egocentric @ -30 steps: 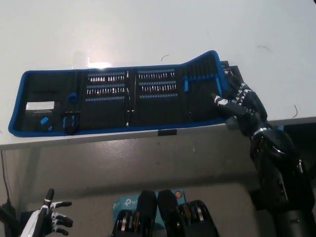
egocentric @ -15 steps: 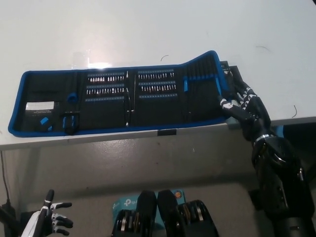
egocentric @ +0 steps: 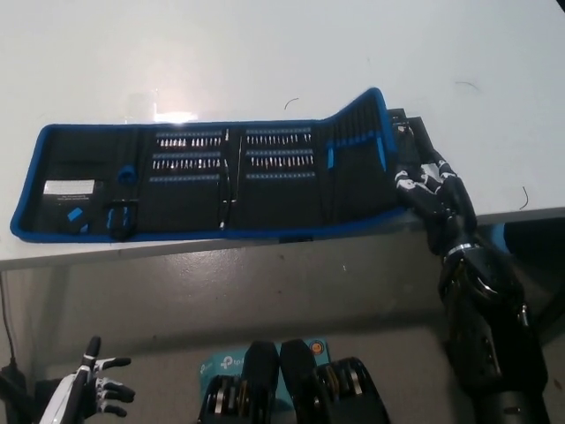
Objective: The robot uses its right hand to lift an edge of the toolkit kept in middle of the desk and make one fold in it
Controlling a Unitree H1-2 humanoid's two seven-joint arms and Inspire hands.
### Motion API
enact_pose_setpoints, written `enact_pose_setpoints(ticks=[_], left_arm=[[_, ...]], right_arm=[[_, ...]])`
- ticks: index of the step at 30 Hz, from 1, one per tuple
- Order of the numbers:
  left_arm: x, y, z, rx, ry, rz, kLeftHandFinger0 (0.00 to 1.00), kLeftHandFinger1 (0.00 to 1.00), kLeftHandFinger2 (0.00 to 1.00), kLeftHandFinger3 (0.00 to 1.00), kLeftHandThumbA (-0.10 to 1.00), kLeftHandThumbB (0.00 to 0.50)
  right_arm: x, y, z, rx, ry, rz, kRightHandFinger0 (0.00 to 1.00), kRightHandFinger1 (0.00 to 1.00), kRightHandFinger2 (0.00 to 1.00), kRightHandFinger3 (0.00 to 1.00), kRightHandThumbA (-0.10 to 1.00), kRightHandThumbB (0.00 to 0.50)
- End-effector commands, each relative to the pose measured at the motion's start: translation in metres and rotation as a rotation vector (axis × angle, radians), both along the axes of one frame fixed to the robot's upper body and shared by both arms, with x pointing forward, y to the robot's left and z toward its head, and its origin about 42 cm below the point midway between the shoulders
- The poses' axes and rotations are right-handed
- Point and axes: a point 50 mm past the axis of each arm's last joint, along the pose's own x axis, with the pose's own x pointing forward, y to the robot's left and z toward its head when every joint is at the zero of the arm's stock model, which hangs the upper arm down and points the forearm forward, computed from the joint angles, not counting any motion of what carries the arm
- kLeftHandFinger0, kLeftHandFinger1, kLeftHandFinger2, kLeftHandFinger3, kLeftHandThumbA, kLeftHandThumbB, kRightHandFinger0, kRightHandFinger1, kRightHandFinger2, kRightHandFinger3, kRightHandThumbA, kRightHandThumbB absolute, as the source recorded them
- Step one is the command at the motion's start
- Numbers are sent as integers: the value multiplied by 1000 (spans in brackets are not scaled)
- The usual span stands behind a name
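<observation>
Fingers [egocentric: 413, 181] of the black right hand [egocentric: 431, 190] curled under and against the right end flap of the toolkit [egocentric: 212, 181], apparently clamped on its blue edge, though the contact itself partly hidden behind the flap. Toolkit spread open across the middle of the white desk [egocentric: 265, 53], near the front edge, long axis running left to right. Right end flap already raised off the surface and tilted up; remaining panels flat. Rest of the toolkit lying to the left of the holding fingers, so the fold judged to call for carrying the lifted flap leftward, over the rows of bits. Right hand touching the toolkit; white left hand [egocentric: 93, 393] well apart, resting low at lower left below the desk, fingers spread and holding nothing.
</observation>
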Motion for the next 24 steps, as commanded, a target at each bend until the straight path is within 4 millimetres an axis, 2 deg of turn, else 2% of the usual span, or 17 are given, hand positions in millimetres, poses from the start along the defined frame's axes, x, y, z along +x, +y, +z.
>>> enact_pose_setpoints(ticks=[1, 2, 3, 4, 6, 7, 8, 9, 10, 13, 16, 18, 20, 21, 24], left_arm=[[5, 1, 8, 6, -33, -18, 409, 441, 359, 632, 1000, 500], [6, 1, 9, 6, -36, -20, 394, 434, 345, 623, 1000, 500], [7, 1, 9, 8, -39, -21, 374, 424, 338, 615, 1000, 500], [7, 1, 10, 8, -38, -21, 372, 424, 338, 615, 1000, 500], [7, 1, 10, 8, -34, -27, 427, 459, 362, 629, 1000, 500], [7, 1, 10, 9, -34, -27, 430, 458, 360, 627, 1000, 500], [6, 2, 9, 10, -34, -28, 447, 465, 371, 634, 1000, 500], [6, 2, 9, 13, -33, -28, 456, 470, 375, 634, 1000, 500], [5, 2, 10, 16, -34, -30, 444, 455, 370, 626, 1000, 500], [5, 1, 10, 19, -26, -32, 413, 443, 344, 620, 1000, 500], [4, 1, 9, 26, -16, -34, 433, 455, 350, 622, 1000, 500], [6, 2, 10, 22, -17, -34, 424, 453, 340, 621, 1000, 500], [7, 3, 11, 30, -20, -42, 425, 454, 340, 623, 1000, 500], [7, 3, 12, 23, -24, -41, 422, 449, 338, 599, 1000, 500], [10, 4, 14, 22, -25, -41, 413, 440, 333, 584, 1000, 500]], right_arm=[[1, 18, -6, 4, 33, 22, 0, 2, 5, 945, 372, 162], [1, 18, -6, 14, 25, 29, 0, 0, 0, 910, 210, 72], [1, 18, -5, 16, -2, 37, 0, 0, 0, 831, -77, 32], [1, 18, -5, 14, -4, 37, 0, 0, 0, 822, -99, 25], [-1, 16, -2, -48, -27, 28, 0, 0, 0, 483, -100, 0], [-2, 15, -2, -50, -30, 29, 0, 0, 1, 440, -100, 0], [-2, 15, -1, -63, -22, 24, 0, 0, 14, 341, -100, 0], [-2, 14, 0, -73, -25, 16, 0, 0, 42, 286, -100, 0], [-2, 13, 1, -67, -35, -6, 0, 15, 106, 294, -100, 0], [-5, 13, 1, -40, -35, -57, 0, 0, 148, 297, -100, 0], [-6, 13, 3, -57, -53, -70, 0, 0, 168, 301, -100, 0], [-1, 16, 13, -95, -68, -65, 0, 17, 225, 289, -100, 0], [3, 19, 22, -142, -80, -42, 0, 0, 210, 266, -100, 0], [10, 27, 36, -271, -111, 4, 0, 60, 250, 250, -100, 31], [20, 41, 57, -433, -184, 78, 0, 0, 149, 227, -100, 50]])
